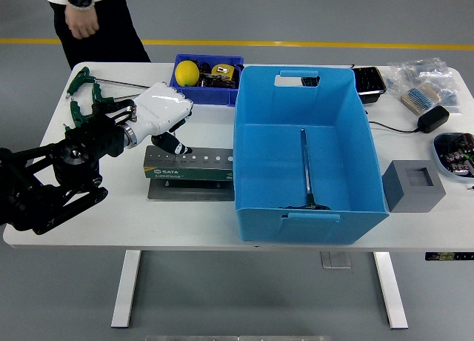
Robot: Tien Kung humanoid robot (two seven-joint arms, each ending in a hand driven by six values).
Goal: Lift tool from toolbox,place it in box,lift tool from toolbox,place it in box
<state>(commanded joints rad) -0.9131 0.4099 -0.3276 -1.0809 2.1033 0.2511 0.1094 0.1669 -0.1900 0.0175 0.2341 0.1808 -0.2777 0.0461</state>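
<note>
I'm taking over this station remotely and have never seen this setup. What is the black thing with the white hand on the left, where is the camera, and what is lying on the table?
There is one picture, from a camera high on the robot's own side, looking forward and down over the white table. The black structure is the robot's left arm; its white five-fingered left hand hangs over the left end of the green tool holder, a rack with a row of holes. Its fingers curl downward, but I cannot tell whether they grip anything. The right arm is out of view.

The big blue box already holds one long T-handle tool. More green-handled tools lie at the far left. Behind the hand, a small blue bin holds a yellow ball. A grey block sits to the right. A person stands at the far left corner, touching nothing.
</note>
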